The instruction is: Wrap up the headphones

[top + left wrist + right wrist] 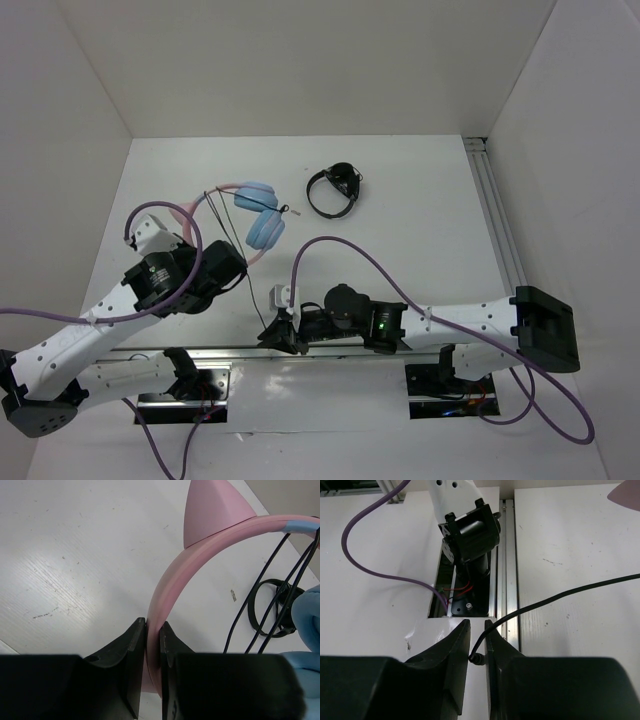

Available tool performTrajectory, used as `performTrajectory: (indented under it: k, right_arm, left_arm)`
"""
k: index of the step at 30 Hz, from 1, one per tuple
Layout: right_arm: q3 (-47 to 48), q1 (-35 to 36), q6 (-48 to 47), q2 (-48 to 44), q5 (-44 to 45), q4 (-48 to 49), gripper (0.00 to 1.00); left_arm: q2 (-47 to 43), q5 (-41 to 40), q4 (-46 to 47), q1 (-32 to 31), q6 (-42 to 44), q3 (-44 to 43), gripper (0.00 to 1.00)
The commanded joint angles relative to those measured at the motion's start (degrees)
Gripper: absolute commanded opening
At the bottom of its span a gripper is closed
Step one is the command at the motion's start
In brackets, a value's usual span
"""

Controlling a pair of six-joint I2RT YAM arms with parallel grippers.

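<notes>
I can read no words, brands or numbers; markings on my left arm's motor [158,275] are too small.

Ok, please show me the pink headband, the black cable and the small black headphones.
pink headband [167,587], left wrist view, middle of the curve.
black cable [560,597], right wrist view, middle of strand.
small black headphones [345,180], top external view, earcup.

My bench [400,250] is a white board, scuffed with small dark marks. Black headphones [345,178] lie flat on it, far and right of centre. Pink headphones [262,215] are left of them, apart; whether their cups touch the bench I cannot tell. A rail [497,215] lines its right edge.
</notes>
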State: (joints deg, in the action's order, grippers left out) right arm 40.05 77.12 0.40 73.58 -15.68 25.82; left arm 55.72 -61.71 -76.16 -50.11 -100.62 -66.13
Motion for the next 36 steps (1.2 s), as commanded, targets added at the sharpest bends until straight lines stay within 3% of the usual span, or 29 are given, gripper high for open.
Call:
performTrajectory:
  k: [1, 21, 29, 36]
  right_arm:
    - [-0.1, 0.7, 0.3, 0.2, -0.8, 4.1, 0.25]
    - [-1.1, 0.7, 0.8, 0.2, -1.4, 5.3, 0.29]
    - [-1.1, 0.7, 0.8, 0.7, -1.4, 5.8, 0.01]
    - [-0.4, 0.7, 1.9, 0.7, -0.8, 3.8, 0.00]
  left_arm:
    - [-1.1, -3.9, 3.6, 0.3, -1.6, -1.2, 0.00]
    - [-1.7, -3.9, 4.2, 0.8, 0.0, -1.7, 0.00]
    - [-1.7, -3.9, 4.2, 0.8, 0.0, -1.7, 0.00]
    - [-2.2, -3.9, 4.2, 2.1, -0.5, -1.7, 0.00]
